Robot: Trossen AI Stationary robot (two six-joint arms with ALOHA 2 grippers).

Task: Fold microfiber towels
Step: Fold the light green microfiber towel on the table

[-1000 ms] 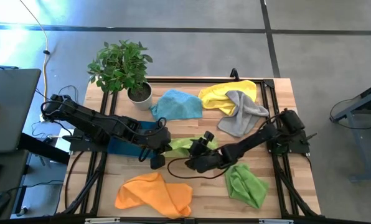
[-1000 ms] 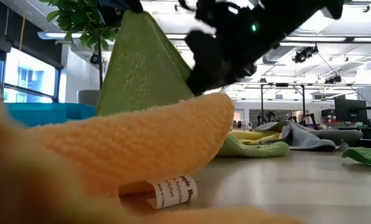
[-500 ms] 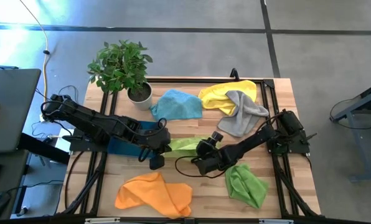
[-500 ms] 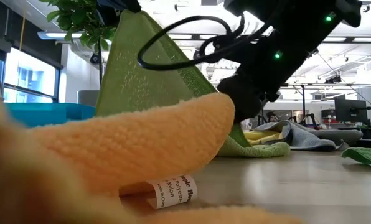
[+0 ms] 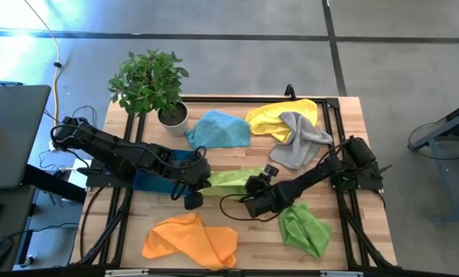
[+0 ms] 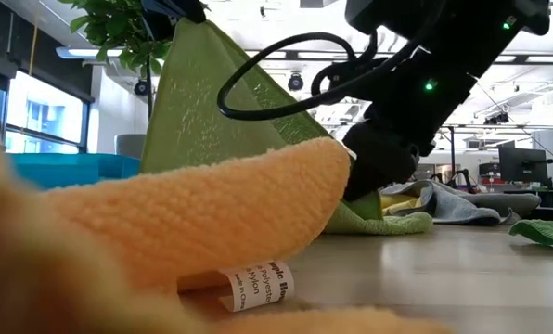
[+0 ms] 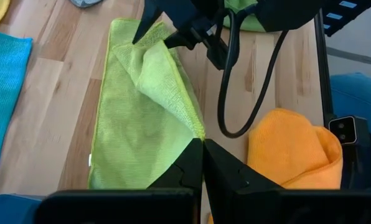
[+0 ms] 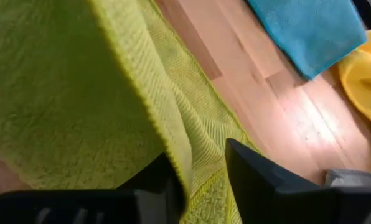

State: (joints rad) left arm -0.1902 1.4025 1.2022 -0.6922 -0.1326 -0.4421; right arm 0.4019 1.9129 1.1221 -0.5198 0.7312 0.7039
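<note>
A lime green towel [image 5: 233, 178] stretches across the middle of the table between my two grippers. My left gripper [image 7: 203, 148] is shut on one corner and holds it high, so in the low view the towel [image 6: 212, 102] slopes down like a tent to the table. My right gripper [image 5: 256, 186] is at the towel's lower right end [image 6: 355, 209], with its fingers closing on an edge there. An orange towel [image 5: 189, 240] lies near the front edge and fills the low view's foreground. My left gripper pinches one corner of the lime towel [image 7: 197, 132] between its two fingers, slanting down from the table's left. That corner is lifted clear, and the cloth slopes down from it to the table. My right gripper has a doubled-over edge of the towel [image 8: 195, 165] between its two fingers [image 8: 254, 177], slanting down from the table's right. This end is low, at the table top.
Light blue [image 5: 218, 128], yellow [image 5: 279, 115] and grey [image 5: 303, 140] towels lie along the far side. A second lime green towel [image 5: 303, 229] lies front right. A potted plant [image 5: 152, 85] stands at the far left. The teal tray [image 5: 149, 183] sits under my left arm.
My right gripper has sunk from above the towel to its low end by the table, tipping further downward as it went. The lime towel's raised corner has stayed up in my left gripper.
</note>
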